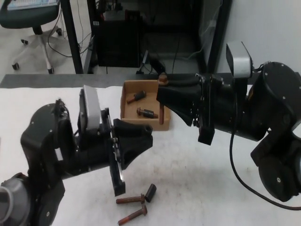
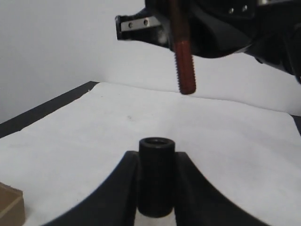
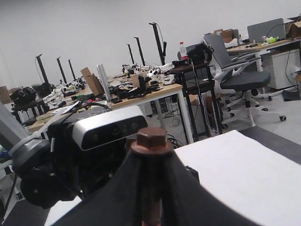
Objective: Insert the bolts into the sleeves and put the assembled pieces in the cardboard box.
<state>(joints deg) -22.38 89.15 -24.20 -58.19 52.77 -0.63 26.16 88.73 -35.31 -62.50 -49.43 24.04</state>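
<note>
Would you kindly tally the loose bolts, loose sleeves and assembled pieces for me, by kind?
Bolts: 3, one held, two on the bench
Sleeves: 2, one held, one on the bench
Assembled pieces: 2, both in the box
Total: 7

High rear view over bench (image 1: 211,165); close, mutually opposed wrist views.
</note>
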